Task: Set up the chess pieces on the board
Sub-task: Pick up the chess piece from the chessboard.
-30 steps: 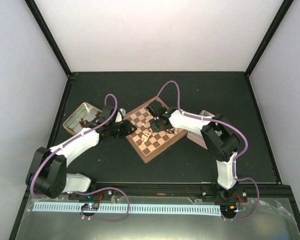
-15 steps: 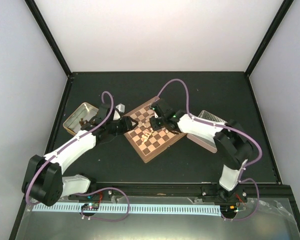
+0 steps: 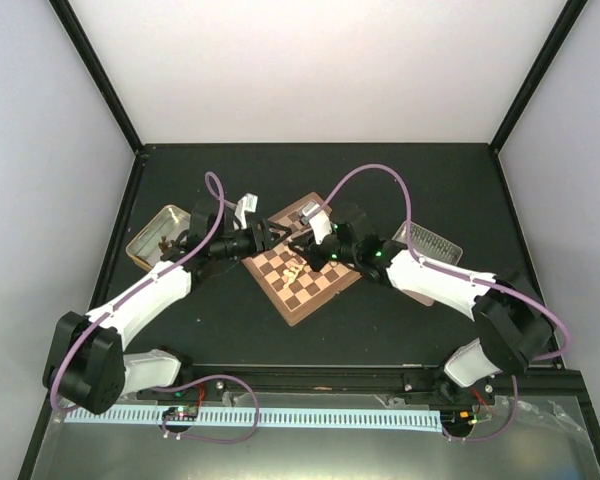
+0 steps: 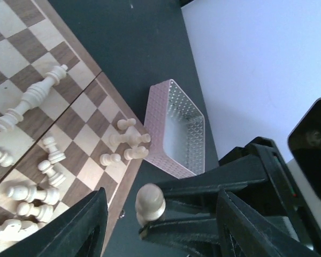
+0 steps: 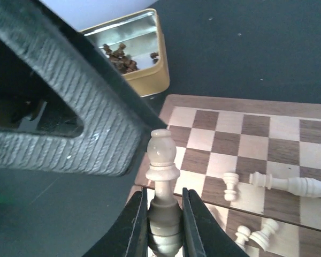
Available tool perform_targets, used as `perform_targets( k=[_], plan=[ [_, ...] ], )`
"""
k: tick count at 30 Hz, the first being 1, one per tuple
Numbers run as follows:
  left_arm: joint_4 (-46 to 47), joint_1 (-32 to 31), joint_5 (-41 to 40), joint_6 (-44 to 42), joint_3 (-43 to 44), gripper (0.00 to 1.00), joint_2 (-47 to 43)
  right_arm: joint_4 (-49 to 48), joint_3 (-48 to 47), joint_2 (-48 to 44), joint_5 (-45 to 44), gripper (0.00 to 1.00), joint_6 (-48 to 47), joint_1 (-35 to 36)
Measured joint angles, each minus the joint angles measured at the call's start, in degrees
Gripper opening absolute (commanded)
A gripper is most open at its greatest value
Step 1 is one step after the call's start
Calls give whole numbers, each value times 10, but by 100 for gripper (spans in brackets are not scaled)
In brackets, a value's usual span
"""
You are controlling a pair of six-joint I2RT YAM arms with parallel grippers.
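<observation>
Both arms reach in from the near edge. On the dark counter sits one board, turned corner-on to me. Loose cream pieces lie on it, eleven as best I can count. Several are tipped over, and one long piece lies by itself. Over the board's far-left edge the two pincers meet. The right pincer is clamped on a twelfth piece, held sideways with its round head out past the fingertips. The left pincer is spread wide and grips nothing. Two tins flank the board: a gold tin on the left holding dark pieces, and a pink tin on the right.
</observation>
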State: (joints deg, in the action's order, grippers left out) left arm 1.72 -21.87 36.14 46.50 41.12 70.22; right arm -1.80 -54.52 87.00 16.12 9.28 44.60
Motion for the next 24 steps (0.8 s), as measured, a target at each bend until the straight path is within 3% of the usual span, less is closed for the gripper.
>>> perform_targets(
  k=[9, 13, 18, 24],
  plan=[
    [12, 0, 18, 2, 0, 24, -8, -39, 13, -18, 56, 14, -6, 0],
    [15, 0, 25, 3, 0, 3, -9, -44, 13, -20, 60, 25, -1, 0],
    [14, 0, 34, 9, 0, 2, -16, -47, 16, -39, 52, 54, 36, 0],
    [17, 0, 47, 59, 9, 2, -35, -91, 37, -130, 50, 64, 132, -5]
  ],
)
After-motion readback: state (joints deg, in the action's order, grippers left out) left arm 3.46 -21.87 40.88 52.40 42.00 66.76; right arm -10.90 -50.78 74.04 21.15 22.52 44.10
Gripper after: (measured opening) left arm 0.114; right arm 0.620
